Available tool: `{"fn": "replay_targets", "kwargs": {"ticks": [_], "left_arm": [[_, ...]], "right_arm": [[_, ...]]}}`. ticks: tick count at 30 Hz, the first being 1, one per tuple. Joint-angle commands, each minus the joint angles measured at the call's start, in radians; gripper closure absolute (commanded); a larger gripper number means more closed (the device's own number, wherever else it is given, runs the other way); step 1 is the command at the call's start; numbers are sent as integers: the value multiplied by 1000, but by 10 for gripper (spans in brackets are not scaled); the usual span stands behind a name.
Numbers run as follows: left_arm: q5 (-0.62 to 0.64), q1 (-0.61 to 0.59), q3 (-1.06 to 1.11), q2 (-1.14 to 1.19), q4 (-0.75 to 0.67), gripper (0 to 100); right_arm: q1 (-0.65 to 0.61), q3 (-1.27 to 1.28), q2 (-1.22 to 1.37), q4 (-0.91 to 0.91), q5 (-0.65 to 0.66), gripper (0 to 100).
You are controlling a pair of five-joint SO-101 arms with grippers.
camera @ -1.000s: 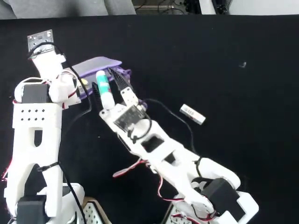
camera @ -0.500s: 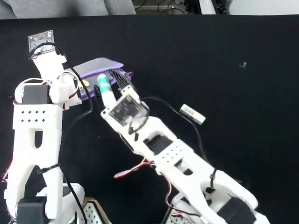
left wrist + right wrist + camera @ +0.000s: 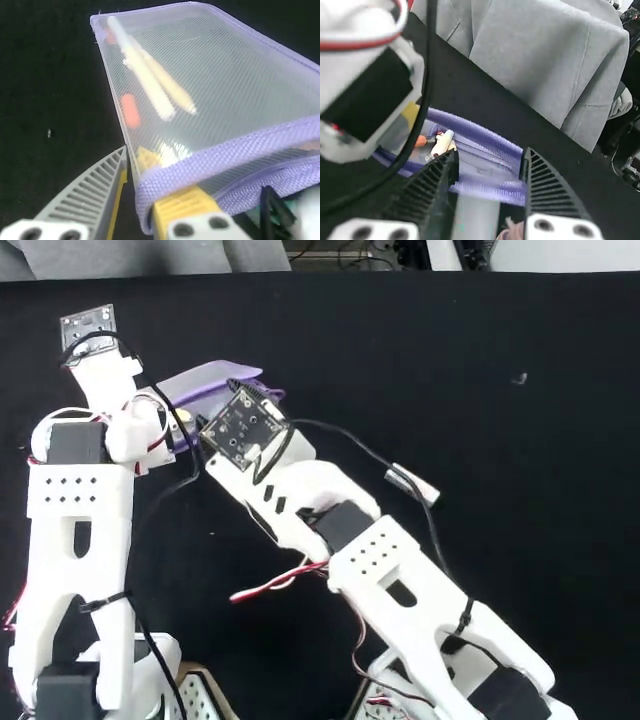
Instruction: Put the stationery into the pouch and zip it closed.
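The purple-edged mesh pouch lies at the back left with its mouth open. Pencils and orange pieces show through its mesh. My left gripper is shut on the pouch's purple edge and holds it lifted; in the high view it sits by the pouch's left end. My right gripper holds a white stick with a teal band, pointed at the mouth. The stick's tip is at the opening, and how far in it is cannot be told. A white eraser lies on the black table to the right.
The right arm stretches diagonally from the front right over the table's middle, its cable trailing near the eraser. The left arm's wrist camera board sits at the back left. Grey cloth hangs beyond the table's far edge.
The right arm has pushed forward and tipped its wrist down over the pouch. The stick, which earlier stood up in plain sight, is now under the wrist at the pouch's mouth. The left arm has stayed still.
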Motion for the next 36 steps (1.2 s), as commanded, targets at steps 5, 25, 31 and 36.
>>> {"fn": "replay_targets", "kwargs": {"ticks": [5, 25, 31, 36], "left_arm": [[2, 64, -13, -17, -8, 970], [5, -286, -12, -6, -89, 970], [9, -384, -22, -6, -89, 970], [9, -476, -12, -6, -146, 970]], "right_arm": [[-8, -136, -13, 97, 5, 797], [239, -248, -308, 609, 5, 801], [239, -283, -116, 752, 5, 801], [206, -295, 125, 726, 6, 801]]}}
